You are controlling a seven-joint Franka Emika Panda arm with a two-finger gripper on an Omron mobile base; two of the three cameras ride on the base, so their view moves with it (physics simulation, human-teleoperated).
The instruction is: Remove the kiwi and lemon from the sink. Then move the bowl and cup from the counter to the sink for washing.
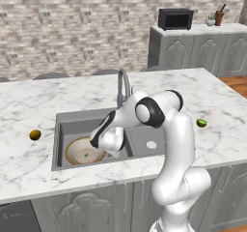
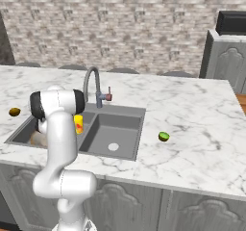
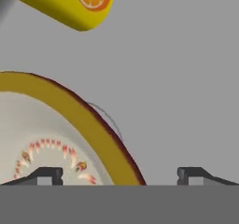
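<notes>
The two-finger gripper [image 3: 120, 174] hangs inside the left basin of the dark grey double-basin sink [image 1: 72, 124], with its jaws spread wide and nothing between them. The wide shallow tan bowl with the darker brown rim [image 1: 85, 151] lies flat on the floor of that basin; in the hand view its rim passes between the two dark fingertips [image 3: 46, 175], with most of the bowl to the left of the gap.

The small bright yellow cup with the orange-slice mark [image 3: 70, 1] appears at the top of the hand view, beyond the bowl and apart from both fingertips. It is tilted, its long axis running slantwise across that view. In the right base view the cup [image 2: 78, 124] stands out against the sink's interior, just beside the arm. Whether it rests on the basin floor cannot be determined.

Judgement: both dishes are in the sink, and the open gripper needs only to rise straight clear.
</notes>
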